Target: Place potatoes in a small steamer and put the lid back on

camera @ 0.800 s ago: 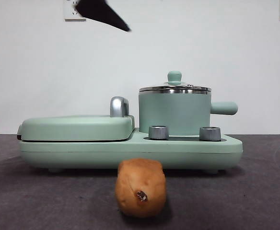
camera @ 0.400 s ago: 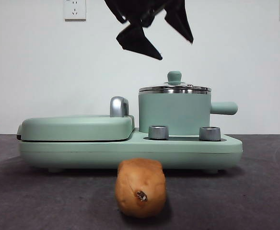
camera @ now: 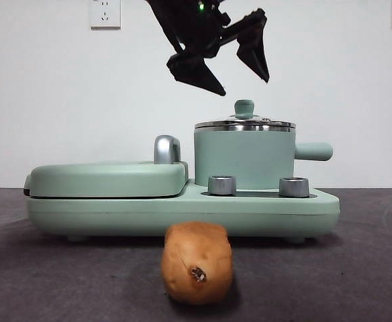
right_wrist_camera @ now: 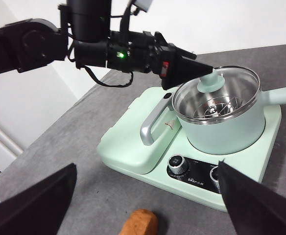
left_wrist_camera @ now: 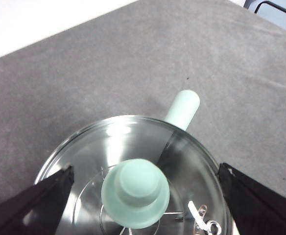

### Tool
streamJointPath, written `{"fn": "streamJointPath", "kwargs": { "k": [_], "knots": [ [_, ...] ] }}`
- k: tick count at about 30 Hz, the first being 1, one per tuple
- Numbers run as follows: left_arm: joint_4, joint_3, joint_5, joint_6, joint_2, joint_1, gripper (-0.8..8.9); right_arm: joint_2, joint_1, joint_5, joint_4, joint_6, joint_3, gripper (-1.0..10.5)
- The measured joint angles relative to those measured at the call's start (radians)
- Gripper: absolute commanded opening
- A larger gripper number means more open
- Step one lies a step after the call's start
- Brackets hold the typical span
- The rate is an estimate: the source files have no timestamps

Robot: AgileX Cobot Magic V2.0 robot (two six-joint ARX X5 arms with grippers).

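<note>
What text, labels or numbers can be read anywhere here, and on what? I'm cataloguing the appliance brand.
No word or number is readable in any view.
Print under the control knobs on the cooker base: a short white line, too small and blurred to read.
Triangular mark beside the griddle handle: a logo, no letters legible.
The small steamer, lid and potato: no text.

The front view sits low, near table height, looking level at the mint-green cylindrical steamer pot [camera: 244, 157]. The left wrist view looks straight down, close on its glass lid [left_wrist_camera: 133, 166]. The right wrist view looks from farther back, sharing that pot.
</note>
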Motion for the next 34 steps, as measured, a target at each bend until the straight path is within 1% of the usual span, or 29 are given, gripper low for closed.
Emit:
{"fn": "streamJointPath", "kwargs": {
  "k": [11, 14, 17, 25, 27, 31, 34],
  "knots": [
    [0.008, 0.000, -0.002, -0.004, 0.067, 0.000, 4.51, 0.000, 0.000, 0.000, 0.000, 0.000, 0.000, 4.6],
    [0.027, 0.000, -0.002, -0.004, 0.069, 0.000, 3.64, 0.000, 0.000, 0.000, 0.000, 0.000, 0.000, 4.6],
    [0.039, 0.000, -0.002, -0.004, 0.069, -0.003, 3.08, 0.000, 0.000, 0.000, 0.000, 0.000, 0.000, 4.6],
    [0.023, 0.000, -0.003, -0.003, 0.069, -0.005, 3.02, 0.000, 0.000, 0.000, 0.000, 0.000, 0.000, 4.6],
    [0.023, 0.000, -0.003, -0.003, 0.069, -0.005, 2.58, 0.000, 0.000, 0.000, 0.000, 0.000, 0.000, 4.6],
    [0.026, 0.000, -0.010, -0.003, 0.069, -0.004, 1.25, 0.000, 0.000, 0.000, 0.000, 0.000, 0.000, 4.6],
    [0.026, 0.000, -0.010, -0.003, 0.069, -0.005, 0.85, 0.000, 0.000, 0.000, 0.000, 0.000, 0.000, 4.6]
  ]
}}
